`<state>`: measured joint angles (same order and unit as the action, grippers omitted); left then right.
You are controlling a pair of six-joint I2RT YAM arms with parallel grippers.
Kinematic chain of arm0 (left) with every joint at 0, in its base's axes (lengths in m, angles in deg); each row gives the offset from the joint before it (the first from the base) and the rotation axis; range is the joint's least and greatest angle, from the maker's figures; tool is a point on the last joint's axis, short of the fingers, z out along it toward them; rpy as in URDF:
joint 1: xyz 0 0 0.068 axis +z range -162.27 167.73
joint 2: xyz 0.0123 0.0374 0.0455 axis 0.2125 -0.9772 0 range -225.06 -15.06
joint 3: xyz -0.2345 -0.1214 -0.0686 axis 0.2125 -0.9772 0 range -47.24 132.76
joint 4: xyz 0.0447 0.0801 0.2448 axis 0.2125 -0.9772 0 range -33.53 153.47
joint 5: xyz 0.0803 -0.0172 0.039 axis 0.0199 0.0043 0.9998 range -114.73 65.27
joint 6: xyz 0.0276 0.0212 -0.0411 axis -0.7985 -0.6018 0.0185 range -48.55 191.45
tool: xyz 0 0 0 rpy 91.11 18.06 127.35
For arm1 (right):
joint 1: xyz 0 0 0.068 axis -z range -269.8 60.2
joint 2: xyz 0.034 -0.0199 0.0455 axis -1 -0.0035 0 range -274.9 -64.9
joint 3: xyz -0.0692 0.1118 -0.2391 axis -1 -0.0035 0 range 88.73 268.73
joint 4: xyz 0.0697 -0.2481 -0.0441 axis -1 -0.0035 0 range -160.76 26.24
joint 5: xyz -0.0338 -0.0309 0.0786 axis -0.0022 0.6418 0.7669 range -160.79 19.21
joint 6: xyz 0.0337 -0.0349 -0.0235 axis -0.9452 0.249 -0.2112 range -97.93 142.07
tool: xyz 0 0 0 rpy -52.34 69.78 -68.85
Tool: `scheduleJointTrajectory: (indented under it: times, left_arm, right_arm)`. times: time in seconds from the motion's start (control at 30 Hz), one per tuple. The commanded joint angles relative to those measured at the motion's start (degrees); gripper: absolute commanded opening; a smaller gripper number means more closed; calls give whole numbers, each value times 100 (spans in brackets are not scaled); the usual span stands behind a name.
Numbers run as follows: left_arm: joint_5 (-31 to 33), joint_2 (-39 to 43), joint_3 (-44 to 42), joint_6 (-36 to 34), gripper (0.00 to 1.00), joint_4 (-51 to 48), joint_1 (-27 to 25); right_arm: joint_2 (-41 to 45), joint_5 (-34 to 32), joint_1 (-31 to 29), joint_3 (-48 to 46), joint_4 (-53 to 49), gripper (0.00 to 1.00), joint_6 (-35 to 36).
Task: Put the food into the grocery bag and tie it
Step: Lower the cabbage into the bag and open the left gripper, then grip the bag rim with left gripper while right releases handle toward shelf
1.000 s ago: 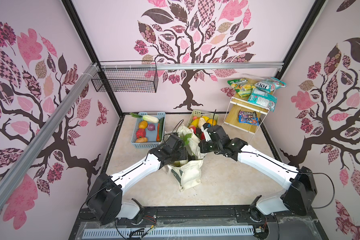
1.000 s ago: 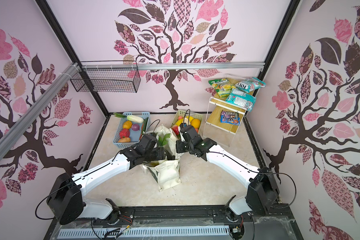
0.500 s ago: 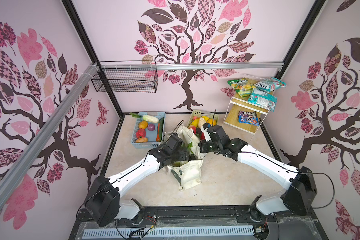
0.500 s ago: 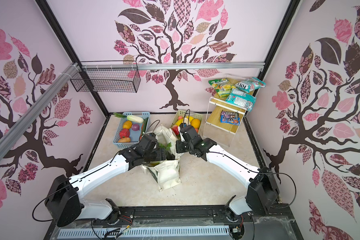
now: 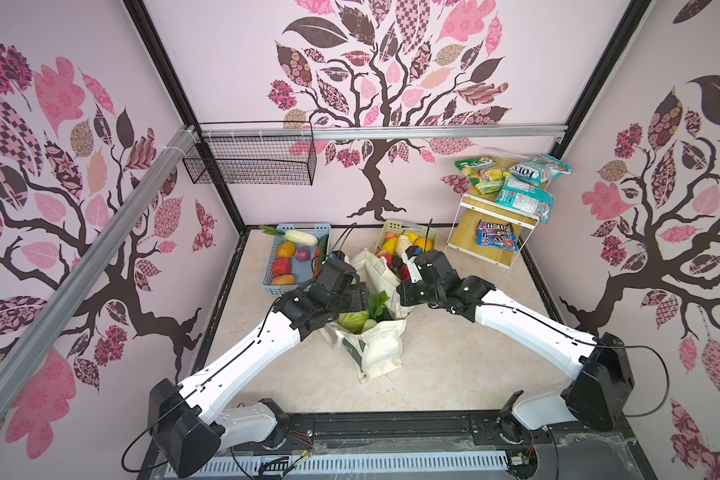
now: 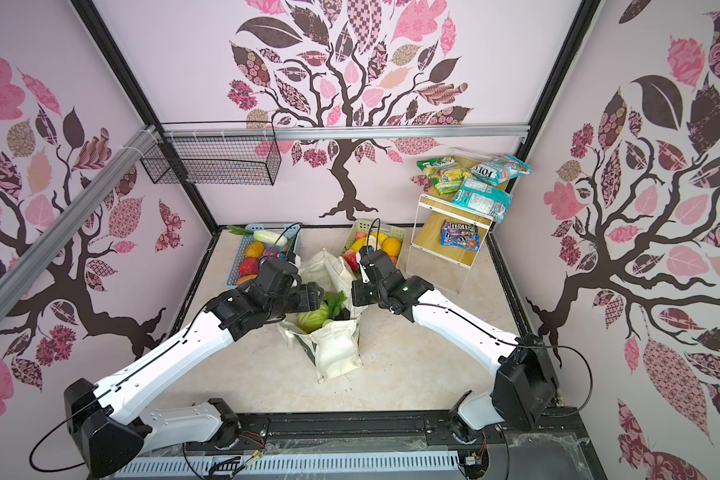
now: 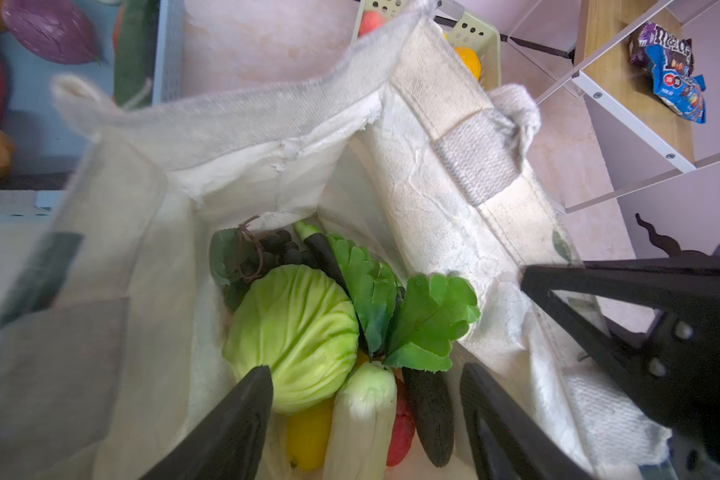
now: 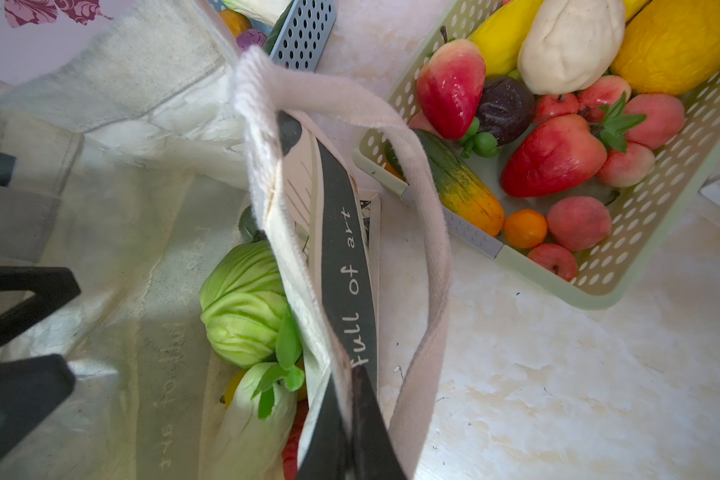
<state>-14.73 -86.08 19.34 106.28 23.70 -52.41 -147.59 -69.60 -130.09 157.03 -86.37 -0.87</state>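
Note:
The cream grocery bag [image 5: 381, 345] stands open mid-floor in both top views. Inside it lie a green cabbage [image 7: 292, 336], a white radish [image 7: 362, 415] with green leaves, dark grapes [image 7: 275, 249] and a yellow banana [image 7: 308, 440]. My left gripper [image 7: 366, 370] hangs open over the bag's mouth [image 5: 360, 299], its fingers clear of the radish below. The right gripper [image 8: 360, 374] is shut on the bag's printed wall at the rim [image 5: 402, 291], next to a loop handle [image 8: 425, 232]. The blue M&M's packet [image 5: 497, 241] lies on the shelf.
A blue basket [image 5: 275, 286] with produce sits behind the bag on the left, a pale-green basket [image 8: 599, 286] of fruit on the right. A white-framed shelf [image 5: 487, 253] carries Fox's candy bags [image 5: 512, 178]. A wire basket [image 5: 250, 160] hangs on the back rail.
The left gripper's jaws have spread wider and the radish's leaves have sunk lower into the bag. The right arm has kept its hold and place.

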Motion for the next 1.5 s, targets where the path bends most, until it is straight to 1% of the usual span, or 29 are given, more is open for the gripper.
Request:
scheduleJointTrajectory:
  times: [0.0,0.27,0.4,0.53,0.63,0.73,0.83,0.97,1.07,1.17,1.3,1.47]
  left_arm:
    - [576,86,294,-211,74,-560,-16]
    - [1716,174,672,-426,73,-1489,-13]
    - [1959,282,466,-323,71,-1829,-11]
    - [1969,458,38,-150,69,-1897,-18]
    - [1800,555,-252,-24,69,-1766,-12]
    - [1491,584,-518,45,67,-1447,-13]
    - [1300,525,-619,146,60,-1250,-12]
    - [1105,513,-729,206,46,-971,-11]
    - [993,536,-748,217,35,-842,-14]
    - [965,556,-742,217,27,-804,-11]
    - [955,565,-735,195,11,-828,-11]
    - [927,623,-779,187,10,-796,-3]
  right_arm:
    - [-67,-6,17,49,117,0,9]
    - [-88,-14,19,49,113,0,8]
    - [-89,-29,17,84,90,0,26]
    - [-95,-27,15,91,90,0,15]
    - [-98,11,18,87,123,0,-9]
    - [-71,11,20,63,134,0,-29]
    - [-35,-26,20,25,130,0,-26]
    - [54,-48,17,-20,117,0,-26]
    - [120,70,15,-25,103,0,-77]
    - [289,281,25,-3,189,6,-203]
    - [484,197,38,234,-11,24,-182]
    - [742,-195,195,409,-295,41,-13]
